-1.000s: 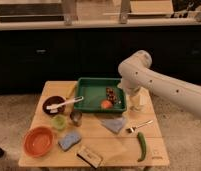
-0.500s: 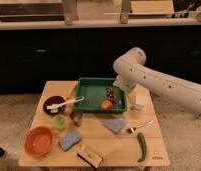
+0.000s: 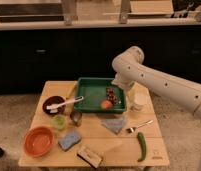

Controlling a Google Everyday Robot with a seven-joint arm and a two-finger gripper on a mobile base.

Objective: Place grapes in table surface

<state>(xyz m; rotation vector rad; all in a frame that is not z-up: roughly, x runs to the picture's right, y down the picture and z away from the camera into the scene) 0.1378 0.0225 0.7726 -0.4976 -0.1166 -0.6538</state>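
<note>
Swung leftward since half a second ago, the white rounded arm (image 3: pixel 159 86) now reaches over the tray. Nearest, the light tan wooden table surface (image 3: pixel 119 148) carries a glossy round orange bowl (image 3: pixel 39 141) and a blue sponge (image 3: pixel 69 140). Farther back, the green rectangular tray (image 3: pixel 89 84) holds the bumpy dark purple-red grapes (image 3: pixel 110 93) beside a smooth orange-red fruit (image 3: pixel 106 104). The gripper (image 3: pixel 117 86) hangs high up, to the right of the grapes; spread or closed, I cannot tell.
</note>
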